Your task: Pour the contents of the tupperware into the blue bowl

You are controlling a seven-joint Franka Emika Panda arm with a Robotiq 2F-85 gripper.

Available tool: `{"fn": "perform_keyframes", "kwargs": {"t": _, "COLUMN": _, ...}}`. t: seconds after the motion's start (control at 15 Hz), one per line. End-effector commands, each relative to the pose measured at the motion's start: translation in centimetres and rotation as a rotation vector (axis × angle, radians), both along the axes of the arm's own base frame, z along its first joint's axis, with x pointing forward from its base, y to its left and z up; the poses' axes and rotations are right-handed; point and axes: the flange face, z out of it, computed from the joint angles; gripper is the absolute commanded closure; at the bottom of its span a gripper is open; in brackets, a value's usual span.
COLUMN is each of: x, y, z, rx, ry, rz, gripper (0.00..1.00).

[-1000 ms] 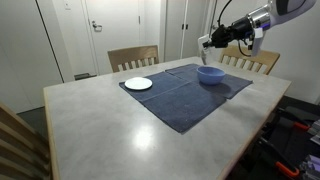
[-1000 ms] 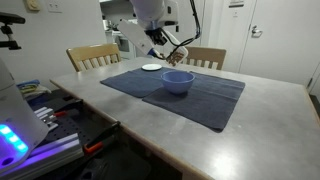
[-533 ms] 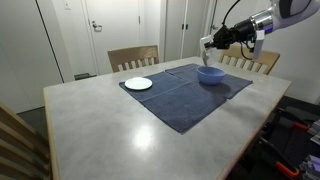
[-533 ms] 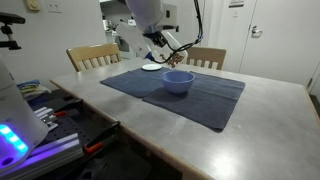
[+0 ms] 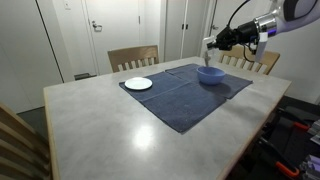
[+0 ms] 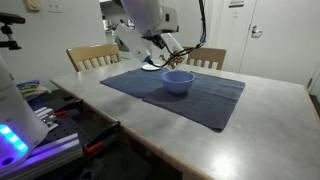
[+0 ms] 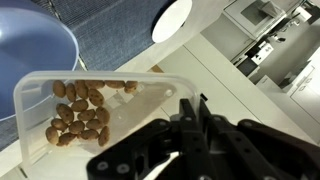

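Gripper is clenched on the rim of the tupperware, fingers at its 4 o'clock side in wrist view, holding it off the table. The contents, brown bits, sit bunched toward the container's 9 o'clock end. L to R in wrist view: the blue bowl at 10 o'clock, its rim partly behind the tupperware's edge, then dark blue cloth at 12, then white plate at 1. In an exterior view, L to R: plate on the cloth, then bowl w/ the tupperware at its 12 o'clock, apart from it, gripper just beside. In an exterior view the gripper hangs at the bowl's 11 o'clock.
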Motion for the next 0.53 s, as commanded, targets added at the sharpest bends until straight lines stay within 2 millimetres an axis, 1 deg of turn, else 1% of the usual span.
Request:
{"fn": "perform_keyframes", "kwargs": {"t": 0.0, "x": -0.8, "y": -0.44, "z": -0.28, "rx": 0.011, "ry": -0.061, "rz": -0.015, "gripper": 0.98}}
{"fn": "perform_keyframes", "kwargs": {"t": 0.47, "x": -1.69, "y": -0.76, "z": -0.75, "rx": 0.055, "ry": -0.1, "rz": -0.05, "gripper": 0.98}}
